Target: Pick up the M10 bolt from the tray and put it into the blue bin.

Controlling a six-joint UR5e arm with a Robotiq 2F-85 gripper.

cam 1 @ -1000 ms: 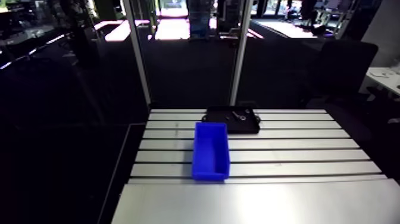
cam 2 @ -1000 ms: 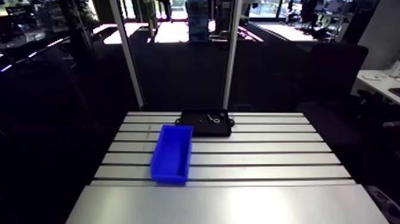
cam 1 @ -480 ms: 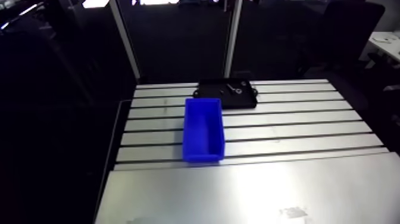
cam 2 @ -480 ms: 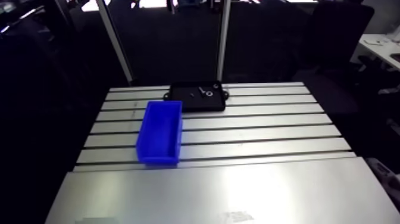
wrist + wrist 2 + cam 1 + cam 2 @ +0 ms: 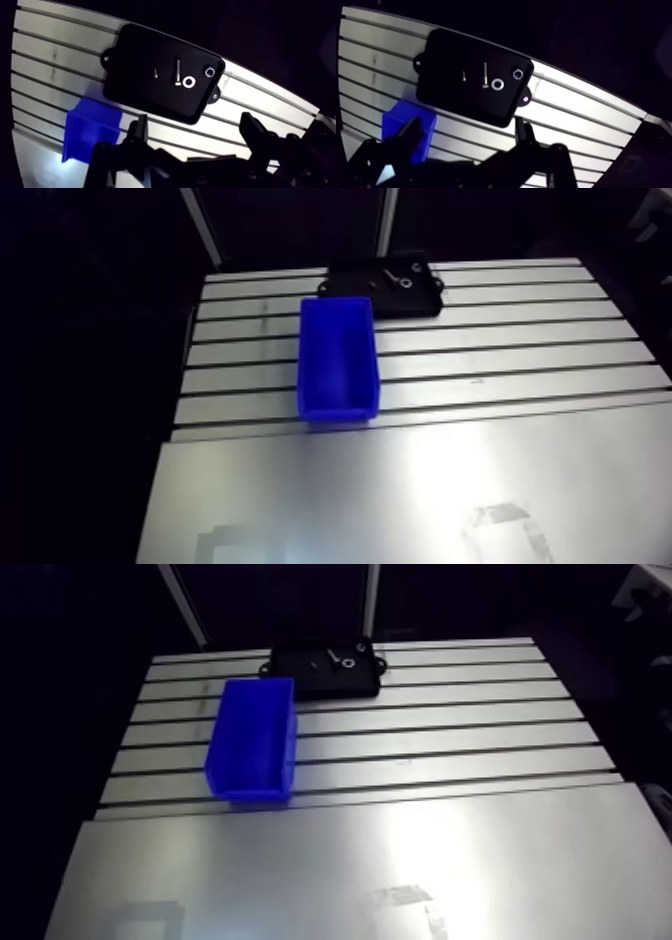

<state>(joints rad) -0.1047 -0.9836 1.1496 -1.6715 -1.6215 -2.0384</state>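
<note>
In the wrist view a black tray (image 5: pixel 145 75) lies on the slotted table ahead of my gripper (image 5: pixel 195 122). On it sit a long silver bolt (image 5: pixel 177 72), a shorter bolt (image 5: pixel 156 73), a washer (image 5: pixel 188 82) and a nut (image 5: pixel 210 71). My dark fingers (image 5: pixel 140 131) stand wide apart, open, high above the table with nothing between them. The blue bin (image 5: pixel 338 358) stands empty just in front of the tray (image 5: pixel 385 286) in the arm view. That view does not show the gripper.
The slotted aluminium table (image 5: pixel 520 358) stretches to the right of the bin. A smooth, shiny metal plate (image 5: pixel 400 488) covers the near part. The table's far edge runs right behind the tray, and its left edge lies close to the bin.
The arm view has tilted downward, so the table, bin and tray fill more of the picture. Bin, tray and parts have not moved on the table.
</note>
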